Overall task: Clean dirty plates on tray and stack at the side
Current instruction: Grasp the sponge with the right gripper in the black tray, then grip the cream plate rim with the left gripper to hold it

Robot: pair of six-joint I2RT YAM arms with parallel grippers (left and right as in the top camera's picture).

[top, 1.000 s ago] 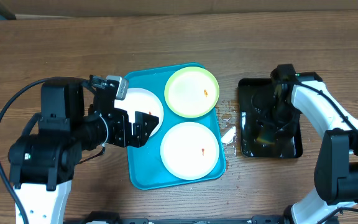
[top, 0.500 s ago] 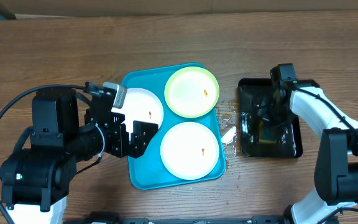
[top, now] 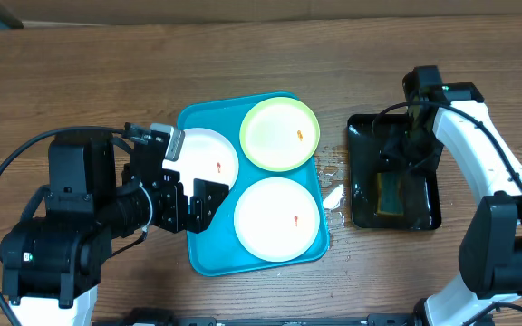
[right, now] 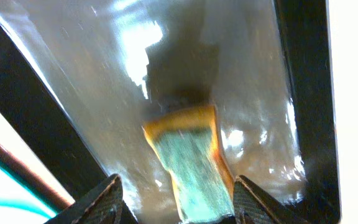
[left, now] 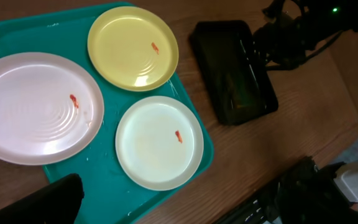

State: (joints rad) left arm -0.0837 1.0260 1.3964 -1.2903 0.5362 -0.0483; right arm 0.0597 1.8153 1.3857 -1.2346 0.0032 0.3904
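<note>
The likeliest failure is at the right end effector (right: 178, 186). The yellow rectangular sponge with a green scouring face (right: 190, 155) lies soaked in the small black rectangular tray (top: 362, 195), a little skewed to the fingers. If the jaws close off-centre they may pinch only an edge, and the sponge could slip free on the way across. A sodden sponge would also drip on the wooden table (top: 80, 72) between the two trays.

A second risk is on the large turquoise rectangular plastic tray (top: 208, 249). The plates lie loose and close together, so scrubbing one without steadying it would probably shove it into its neighbour or up the raised rim.

The right end effector is about half open with a finger on each side of the sponge, and it grips nothing. The sponge sits closer to one finger than the other, and I cannot tell whether it touches.

The left end effector (top: 196, 192) hovers over the turquoise tray's left edge, released and empty, just beside the plain white round plate (top: 202, 156).

All three plates are on the turquoise tray. The green-rimmed round plate (top: 280, 134) is at the far right corner and the second white round plate (top: 277, 217) is in front of it. Each carries a small orange-red smear, and none is cleaned or stacked yet.
</note>
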